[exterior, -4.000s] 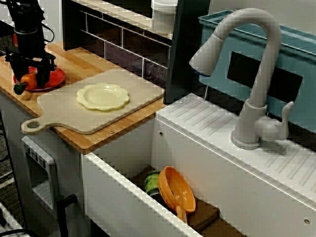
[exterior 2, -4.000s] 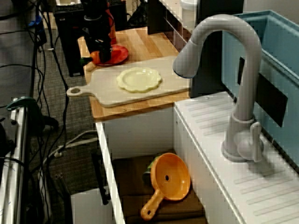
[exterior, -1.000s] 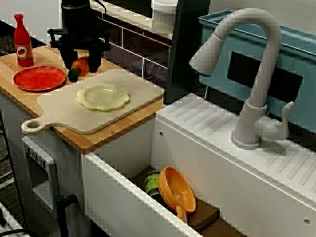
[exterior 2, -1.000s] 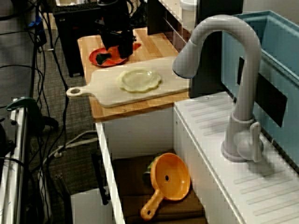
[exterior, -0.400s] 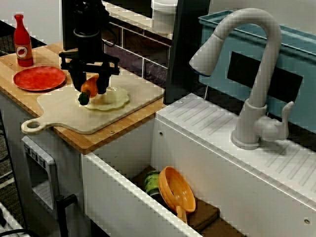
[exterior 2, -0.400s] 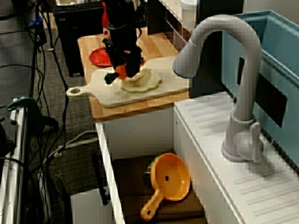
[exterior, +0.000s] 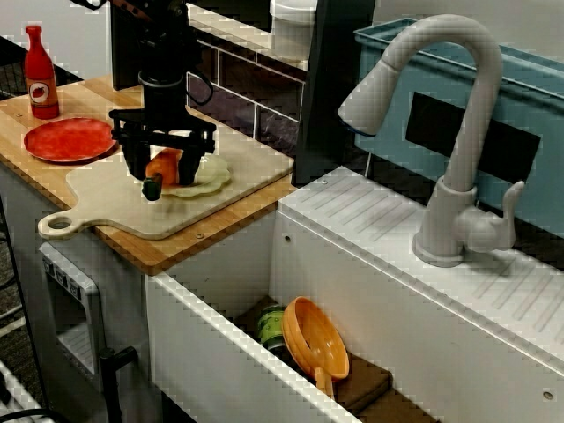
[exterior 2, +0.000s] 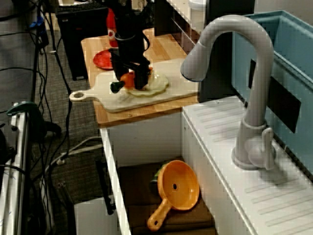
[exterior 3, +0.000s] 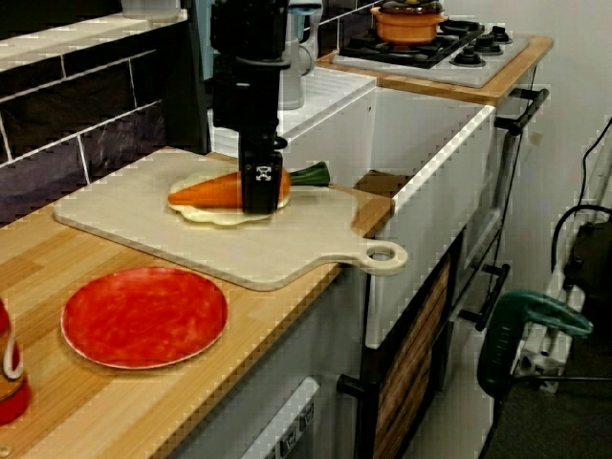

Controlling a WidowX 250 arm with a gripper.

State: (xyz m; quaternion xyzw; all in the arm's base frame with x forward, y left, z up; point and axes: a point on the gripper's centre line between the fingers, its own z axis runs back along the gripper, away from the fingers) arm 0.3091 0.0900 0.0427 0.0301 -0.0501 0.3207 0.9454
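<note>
The hand [exterior 3: 260, 196] pinches a carrot [exterior 3: 206, 190] at its middle, upper left of centre in the side view. The carrot lies level on or just over a pale plate [exterior 3: 212, 217] on a cutting board [exterior 3: 134, 218]. A red plate [exterior 3: 143, 316] sits on the counter [exterior 3: 38, 277], lower left.

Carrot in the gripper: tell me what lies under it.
A pale yellow plate on the cutting board. The gripper, shut on the carrot, covers the plate's middle, so contact cannot be judged.
</note>
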